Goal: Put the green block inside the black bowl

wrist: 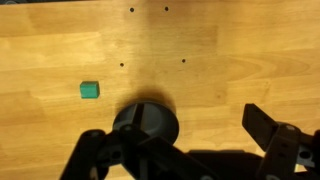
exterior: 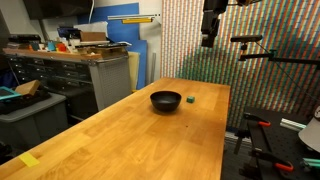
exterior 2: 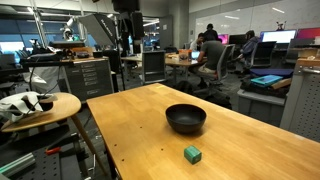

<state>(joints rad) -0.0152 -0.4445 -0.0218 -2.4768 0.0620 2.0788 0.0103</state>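
The green block is a tiny cube on the wooden table, a short way beside the black bowl. Both also show in an exterior view, block nearer the front edge and bowl behind it. In the wrist view the block lies left of the bowl. My gripper hangs high above the table's far end, well clear of both. Its fingers are spread wide with nothing between them.
The wooden table has small dark holes in its top. A grey cabinet with clutter stands beside it. A round side table and people at desks are in the background. A tripod rig stands near the far end.
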